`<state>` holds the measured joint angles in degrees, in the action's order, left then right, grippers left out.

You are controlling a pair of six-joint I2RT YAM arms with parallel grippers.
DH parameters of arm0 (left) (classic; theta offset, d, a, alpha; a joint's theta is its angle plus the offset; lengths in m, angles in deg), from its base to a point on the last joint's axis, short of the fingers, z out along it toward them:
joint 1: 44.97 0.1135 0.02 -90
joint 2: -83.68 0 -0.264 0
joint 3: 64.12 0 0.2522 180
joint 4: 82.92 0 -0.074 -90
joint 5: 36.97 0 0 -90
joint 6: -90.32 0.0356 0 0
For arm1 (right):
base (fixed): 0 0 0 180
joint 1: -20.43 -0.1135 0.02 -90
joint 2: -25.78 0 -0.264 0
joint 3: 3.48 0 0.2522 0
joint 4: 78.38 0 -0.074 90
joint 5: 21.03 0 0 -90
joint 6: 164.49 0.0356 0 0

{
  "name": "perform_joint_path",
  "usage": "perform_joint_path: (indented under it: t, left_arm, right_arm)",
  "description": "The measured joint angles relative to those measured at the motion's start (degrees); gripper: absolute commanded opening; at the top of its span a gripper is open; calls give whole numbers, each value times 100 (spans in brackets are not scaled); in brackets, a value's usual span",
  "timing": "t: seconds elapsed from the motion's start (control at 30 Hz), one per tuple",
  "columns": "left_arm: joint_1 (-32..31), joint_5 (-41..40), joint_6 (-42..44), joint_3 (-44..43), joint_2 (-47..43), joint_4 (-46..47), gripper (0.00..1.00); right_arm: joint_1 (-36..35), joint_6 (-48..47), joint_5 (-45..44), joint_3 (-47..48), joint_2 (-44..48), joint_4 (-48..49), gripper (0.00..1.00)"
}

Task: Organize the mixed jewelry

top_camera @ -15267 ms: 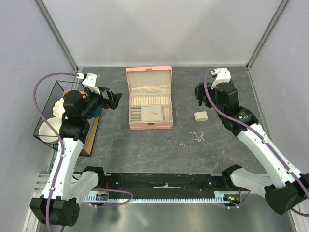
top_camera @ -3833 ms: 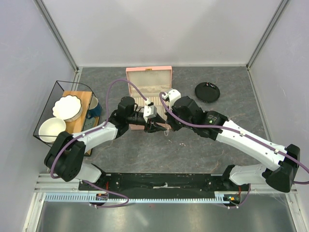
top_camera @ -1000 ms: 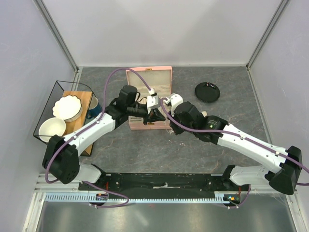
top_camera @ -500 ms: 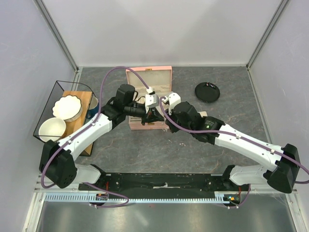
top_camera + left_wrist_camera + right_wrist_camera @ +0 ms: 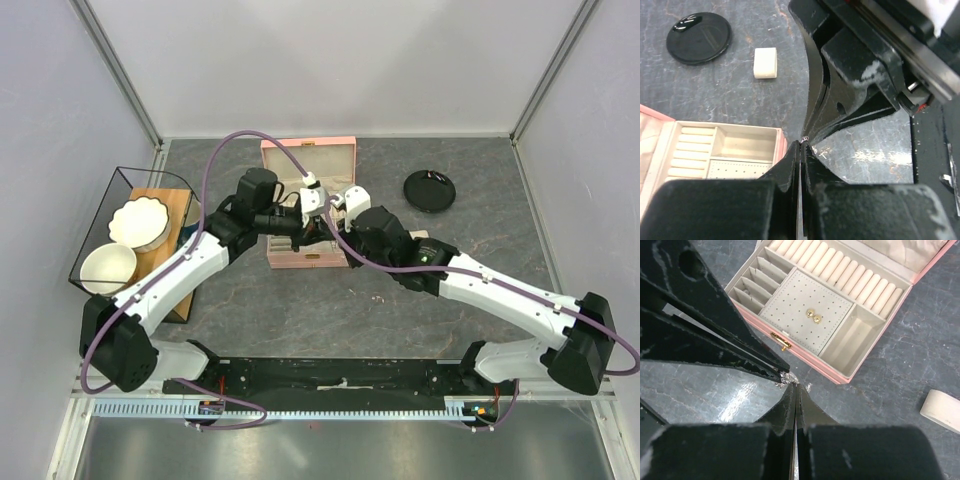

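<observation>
Pink box (image 5: 812,361) is open on the table (image 5: 890,355). Inside there's a row of ring rolls along the back and a dotted panel in the middle with two gold studs (image 5: 812,315) on it. It's got narrow slots on one side and a long bin on the other.

Left pincer (image 5: 801,147) and right pincer (image 5: 795,387) are both clenched tip to tip. A tiny silvery piece (image 5: 783,381) sits right where they meet, just off the box's front wall. Can't tell which one has it.

Over on the left, a wire basket (image 5: 93,225) holds a scalloped dish (image 5: 138,222) and a white bowl (image 5: 104,268).
</observation>
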<state>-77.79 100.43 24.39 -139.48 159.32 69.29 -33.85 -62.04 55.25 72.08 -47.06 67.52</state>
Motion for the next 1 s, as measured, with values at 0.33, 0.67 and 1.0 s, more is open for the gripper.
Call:
perform_joint_path:
  t: [0.33,0.67,1.0]
  left_arm:
    - [122,-483,229,-455,337,-76,2]
    - [323,-693,245,-892,949,-33,1]
    - [686,-846,238,-1493,1690,219,2]
  right_arm:
    - [136,-72,-680,577,-546,-74,0]
    - [673,-315,-710,1187,-1196,22,0]
    - [1104,-490,-463,2079,-2068,238,0]
